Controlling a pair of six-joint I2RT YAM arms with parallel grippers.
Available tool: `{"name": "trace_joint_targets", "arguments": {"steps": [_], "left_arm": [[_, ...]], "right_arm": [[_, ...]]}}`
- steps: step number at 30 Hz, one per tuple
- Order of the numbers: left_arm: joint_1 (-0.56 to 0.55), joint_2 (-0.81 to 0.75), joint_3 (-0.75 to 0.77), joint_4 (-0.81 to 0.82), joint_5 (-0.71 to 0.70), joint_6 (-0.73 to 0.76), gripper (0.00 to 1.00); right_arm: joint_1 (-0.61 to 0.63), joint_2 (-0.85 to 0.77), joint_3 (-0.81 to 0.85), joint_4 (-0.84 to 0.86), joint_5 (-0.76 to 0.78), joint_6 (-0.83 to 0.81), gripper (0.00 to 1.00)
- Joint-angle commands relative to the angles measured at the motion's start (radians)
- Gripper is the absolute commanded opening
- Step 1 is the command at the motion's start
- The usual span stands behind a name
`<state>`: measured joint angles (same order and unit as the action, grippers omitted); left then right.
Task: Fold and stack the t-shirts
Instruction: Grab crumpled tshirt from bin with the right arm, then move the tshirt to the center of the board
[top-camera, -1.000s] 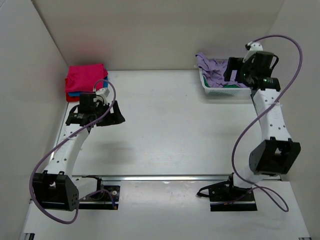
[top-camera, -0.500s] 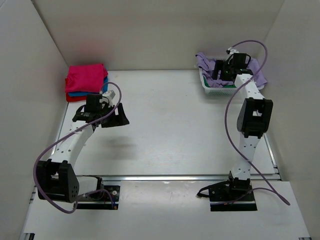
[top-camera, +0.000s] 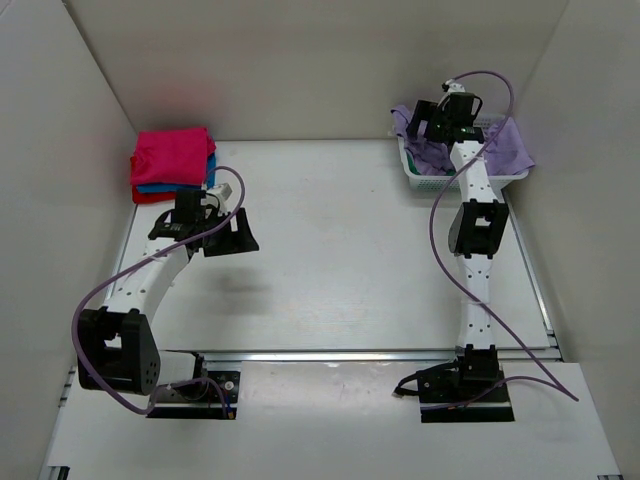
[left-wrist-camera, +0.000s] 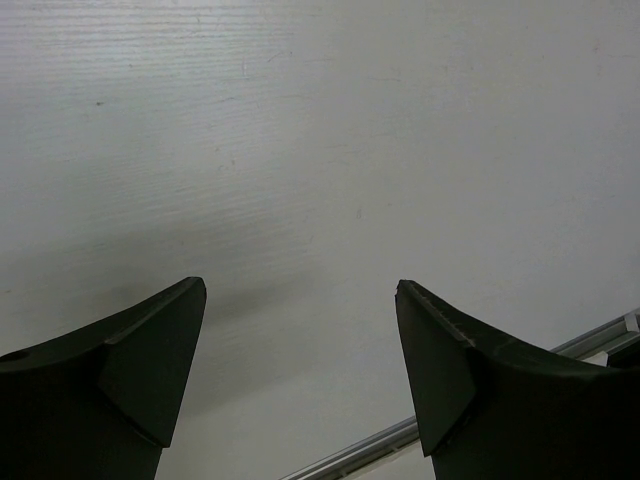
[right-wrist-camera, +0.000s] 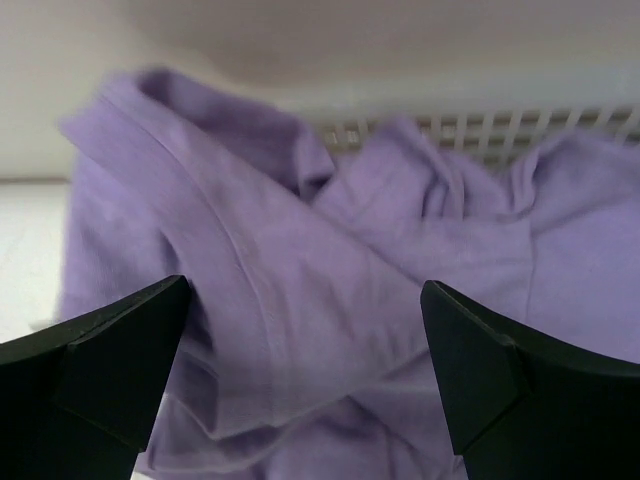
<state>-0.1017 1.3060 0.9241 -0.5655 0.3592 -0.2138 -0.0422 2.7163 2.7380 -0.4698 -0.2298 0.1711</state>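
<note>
Here, the right gripper (right-wrist-camera: 305, 288), jaws spread wide and empty, hangs close over the lilac t-shirt (right-wrist-camera: 250, 230) crumpled in the basket (top-camera: 440, 183) (far right corner); the left gripper (left-wrist-camera: 300, 285), likewise wide, hovers over the table (left-wrist-camera: 320, 120), well apart from it.

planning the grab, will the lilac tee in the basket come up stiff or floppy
Probably floppy: the lilac tee lies crumpled in soft folds and drapes over the basket rim, so it will likely sag and trail below the open right end effector. It looks like thin cloth, so probably light. It may drag on the lattice rim.
</note>
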Motion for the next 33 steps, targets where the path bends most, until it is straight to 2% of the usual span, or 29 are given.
{"name": "trace_joint_targets", "arguments": {"steps": [1,3,4,5,6,7,8,15,20,23,26,27,30,32,33], "left_arm": [[0.014,-0.007,0.013,0.012,0.02,0.021,0.88],[0.016,-0.007,0.005,0.015,0.023,0.019,0.88],[0.011,-0.007,0.002,0.012,0.029,0.021,0.88],[0.005,-0.007,0.002,0.01,0.023,0.025,0.88],[0.013,-0.008,-0.001,0.007,0.023,0.018,0.88],[0.004,-0.01,-0.002,0.015,0.021,0.017,0.88],[0.008,-0.016,-0.005,0.012,0.021,0.011,0.88],[-0.009,-0.033,-0.001,-0.002,0.018,0.004,0.88],[-0.003,-0.105,0.015,-0.007,0.012,-0.019,0.88],[0.013,-0.154,0.03,-0.011,0.02,-0.013,0.89],[0.028,-0.212,0.068,-0.025,0.043,-0.012,0.89],[0.036,-0.221,0.071,-0.028,0.047,-0.006,0.89],[0.034,-0.274,0.097,-0.031,0.066,0.002,0.89],[0.022,-0.336,0.098,-0.022,0.055,-0.004,0.89],[0.023,-0.355,0.099,-0.02,0.043,-0.004,0.9]], "right_arm": [[0.01,0.0,0.005,-0.042,-0.002,0.016,0.98],[0.013,0.008,0.002,-0.064,-0.014,0.01,0.93],[0.007,0.017,0.005,-0.07,-0.032,0.014,0.86],[0.004,0.017,0.012,-0.072,-0.052,0.028,0.6],[-0.005,0.02,0.018,-0.072,-0.066,0.033,0.41],[-0.015,0.026,0.04,-0.091,-0.06,0.044,0.12],[-0.016,0.034,0.079,-0.105,-0.051,0.038,0.0],[-0.013,-0.153,0.081,-0.112,0.018,-0.056,0.0],[0.005,-0.495,0.049,-0.144,-0.04,-0.075,0.0],[0.036,-0.709,-0.061,-0.148,-0.033,-0.085,0.0],[0.125,-0.959,-0.283,-0.148,0.053,-0.142,0.0],[0.136,-0.998,-0.326,-0.147,0.069,-0.148,0.0],[0.182,-1.183,-0.539,-0.139,0.052,-0.122,0.0],[0.293,-1.294,-0.648,-0.16,0.078,-0.162,0.0],[0.341,-1.316,-0.662,-0.164,0.158,-0.159,0.0]]}}
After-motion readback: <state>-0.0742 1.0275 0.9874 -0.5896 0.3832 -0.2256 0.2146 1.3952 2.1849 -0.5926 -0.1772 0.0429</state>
